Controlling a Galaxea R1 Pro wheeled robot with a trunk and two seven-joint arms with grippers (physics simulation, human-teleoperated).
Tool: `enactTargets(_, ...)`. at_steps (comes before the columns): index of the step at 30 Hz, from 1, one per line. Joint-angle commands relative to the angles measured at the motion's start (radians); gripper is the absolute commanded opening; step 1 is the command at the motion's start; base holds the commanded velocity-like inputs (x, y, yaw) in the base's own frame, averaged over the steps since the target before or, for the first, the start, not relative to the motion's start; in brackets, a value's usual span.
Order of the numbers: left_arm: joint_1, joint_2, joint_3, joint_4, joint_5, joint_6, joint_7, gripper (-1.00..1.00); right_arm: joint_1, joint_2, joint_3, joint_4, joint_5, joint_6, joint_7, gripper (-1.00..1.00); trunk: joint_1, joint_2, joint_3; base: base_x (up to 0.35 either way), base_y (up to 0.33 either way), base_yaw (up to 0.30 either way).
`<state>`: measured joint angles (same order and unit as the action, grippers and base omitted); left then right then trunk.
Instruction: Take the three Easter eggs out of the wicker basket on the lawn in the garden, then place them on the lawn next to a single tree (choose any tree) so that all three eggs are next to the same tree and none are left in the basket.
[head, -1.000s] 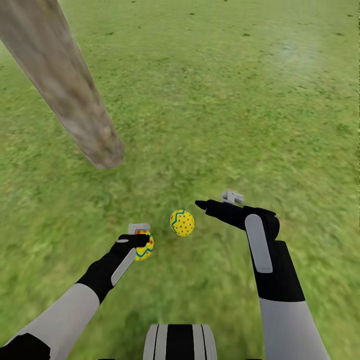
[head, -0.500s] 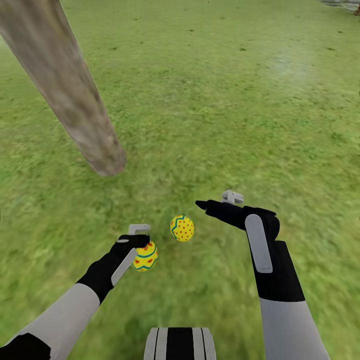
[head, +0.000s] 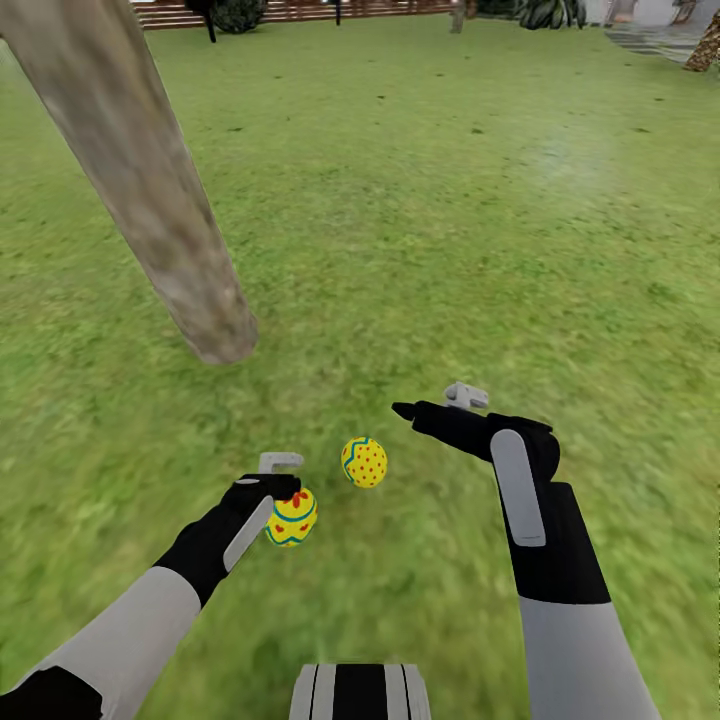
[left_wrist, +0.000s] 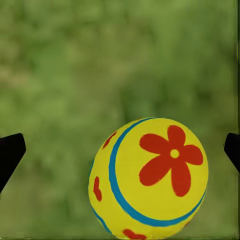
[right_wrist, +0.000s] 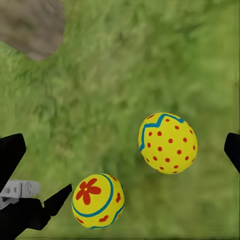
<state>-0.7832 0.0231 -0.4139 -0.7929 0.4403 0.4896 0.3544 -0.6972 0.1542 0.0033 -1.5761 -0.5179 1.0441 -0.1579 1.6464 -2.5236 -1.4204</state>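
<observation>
**Two eggs on grass near trunk, both grippers released**

Head view: flower-marked egg sits on the lawn right at the tip of the left gripper; part of its far-left side is covered by the black fingers. In the left wrist view the same egg lies between two black fingertips w/ clear gaps either side, so the jaws are spread and not touching it; its lower edge is cut by the frame. Grass behind is blurred.

Dotted egg, blue zigzag band, lies on the grass just beside the flower egg, between the two arms. Right wrist view has both: dotted egg and flower egg, near each other but apart, plus a bit of the left gripper's fingers in a corner and a blurry grey-brown patch, prob. the trunk base.

Right gripper hovers off to the side of the dotted egg, holding nothing. Head view gives mostly one black finger, the other hard to make out; the wrist view has fingertips at opposite frame edges, so it's spread wide.

Tree trunk, mottled bark, meets the grass near the eggs, fwd and left of them; its top is cut off. Far edge: brown slat fence and dark shrubs, small and indistinct.
</observation>
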Motion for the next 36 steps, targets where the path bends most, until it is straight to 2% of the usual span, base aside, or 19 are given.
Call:
enactTargets(1,-0.001,0.001,-0.006,-0.003,0.011,0.002,0.01,1.0,0.0,0.0,-0.001,0.0,-0.01,0.003,-0.01,1.0,-0.001,0.0,0.003,-0.131,0.0,0.0)
enactTargets(11,-0.001,0.001,-0.005,-0.006,0.011,0.01,0.011,1.0,0.007,-0.004,-0.002,0.004,-0.008,0.003,-0.006,1.0,-0.005,0.002,0.042,-0.035,0.0,0.0)
enactTargets(15,-0.001,0.004,-0.005,-0.009,0.012,0.018,0.011,1.0,0.058,-0.01,0.002,0.004,-0.008,0.003,-0.005,1.0,-0.007,0.003,0.057,-0.187,0.0,0.0)
enactTargets(19,-0.001,0.006,-0.004,-0.053,0.011,0.028,0.011,1.0,0.108,-0.01,0.017,0.003,-0.006,0.003,-0.007,1.0,-0.009,0.004,0.073,-0.073,0.0,0.0)
enactTargets(23,0.001,0.009,-0.004,-0.103,0.011,0.067,0.011,1.0,0.154,-0.01,0.021,0.001,-0.005,-0.046,-0.014,1.0,-0.011,0.005,0.088,-0.019,0.0,0.033)
enactTargets(30,0.001,0.01,-0.001,-0.115,0.011,0.082,0.011,1.0,0.174,-0.008,0.032,0.002,-0.008,-0.083,-0.057,1.0,-0.014,0.007,0.112,-0.003,0.0,0.199)
enactTargets(36,0.0,0.011,0.0,-0.11,0.012,0.098,0.011,1.0,0.175,-0.007,0.067,0.004,-0.007,-0.086,-0.065,1.0,-0.017,0.008,0.128,0.0,0.0,0.167)
